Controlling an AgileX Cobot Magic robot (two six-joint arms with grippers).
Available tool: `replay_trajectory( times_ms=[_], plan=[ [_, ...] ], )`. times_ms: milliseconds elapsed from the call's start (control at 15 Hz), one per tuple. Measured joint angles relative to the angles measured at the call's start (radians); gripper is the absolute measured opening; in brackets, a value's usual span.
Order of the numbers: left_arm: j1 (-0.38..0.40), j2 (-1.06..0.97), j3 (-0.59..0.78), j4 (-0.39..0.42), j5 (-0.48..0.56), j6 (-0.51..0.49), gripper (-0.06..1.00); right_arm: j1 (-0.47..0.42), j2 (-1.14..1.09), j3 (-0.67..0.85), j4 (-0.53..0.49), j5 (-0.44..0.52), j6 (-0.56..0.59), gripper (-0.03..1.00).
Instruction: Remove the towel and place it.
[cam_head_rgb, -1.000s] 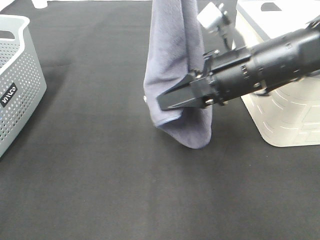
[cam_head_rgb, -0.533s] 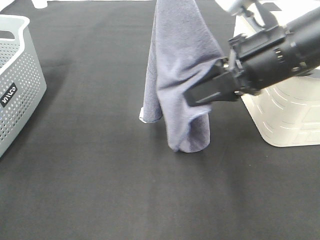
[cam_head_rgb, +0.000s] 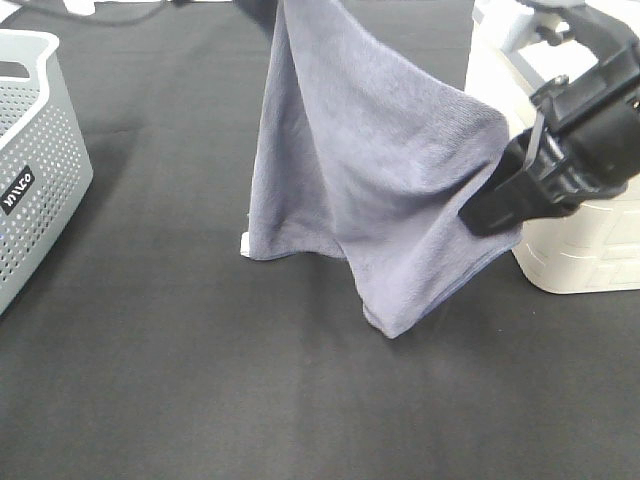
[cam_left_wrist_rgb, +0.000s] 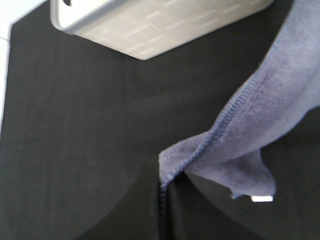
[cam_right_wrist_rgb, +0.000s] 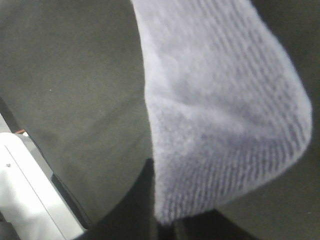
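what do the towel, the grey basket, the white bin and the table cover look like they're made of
The towel looks like soft microfibre cloth, matte, with fuzzy nap and stitched hem. The grey basket is probably moulded plastic, with rows of small holes. The white bin is likely plastic too: slight sheen, raised block pattern. The table cover seems black matte fabric, faintly creased.

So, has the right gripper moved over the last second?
Yes. The right gripper, shut on the towel, has pulled rightward toward the white bin, spreading it out.
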Motion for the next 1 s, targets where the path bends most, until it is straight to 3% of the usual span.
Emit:
replay_trajectory(
  times_ms=[133,333,400,533,600,867,933,1000],
  plan=[
    [0.0,0.006,0.0,0.008,0.012,-0.063,0.0,0.0,0.0,-0.053,-0.046,0.032,0.005,0.0],
    [0.0,0.005,0.0,0.025,0.012,-0.254,0.0,0.0,0.0,-0.146,-0.095,0.024,0.01,0.0],
    [0.0,0.005,0.0,0.084,0.012,-0.4,0.0,0.0,0.0,-0.175,-0.097,-0.026,0.012,0.0],
    [0.0,0.005,0.0,0.158,0.012,-0.578,0.0,0.0,0.006,-0.177,-0.107,-0.07,0.007,0.0],
    [0.0,0.005,0.0,0.158,0.012,-0.578,0.0,0.0,0.006,-0.177,-0.107,-0.07,0.007,0.0],
    [0.0,0.005,0.0,0.352,0.007,-0.904,0.0,0.0,0.088,-0.291,-0.146,-0.084,-0.115,0.0],
    [0.001,0.005,0.0,0.446,-0.073,-0.992,0.0,0.0,0.146,-0.377,-0.147,-0.127,-0.23,0.0],
    [0.001,0.005,0.0,0.494,-0.141,-1.046,0.0,0.0,0.176,-0.407,-0.147,-0.167,-0.276,0.0]
  ],
)
